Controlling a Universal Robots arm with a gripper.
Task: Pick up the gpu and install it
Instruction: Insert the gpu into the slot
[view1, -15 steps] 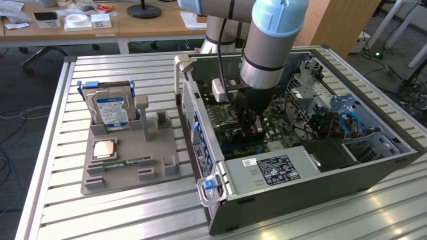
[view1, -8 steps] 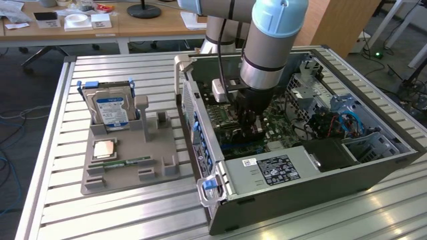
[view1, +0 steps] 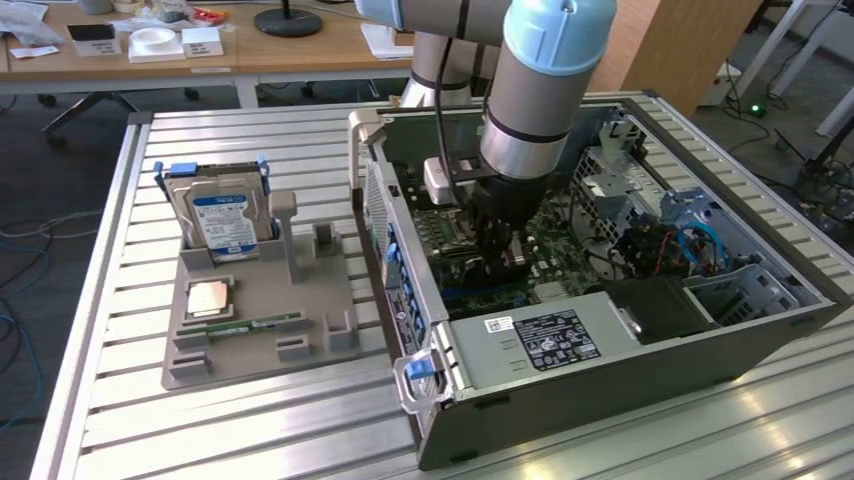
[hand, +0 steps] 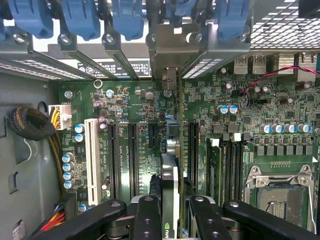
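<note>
The gpu appears edge-on in the wrist view as a thin card with a silver edge. It runs from between my fingers toward the case's rear slot openings. My gripper is shut on it, one dark finger on each side. The card stands upright over the green motherboard, in line with the long black expansion slots. I cannot tell whether its edge sits in a slot. In the exterior view my gripper reaches straight down into the open computer case.
Blue slot clips line the case's rear wall. A white slot, RAM sticks and the CPU socket flank the card. On the slatted table, a grey holder carries a hard drive, a chip and a RAM stick.
</note>
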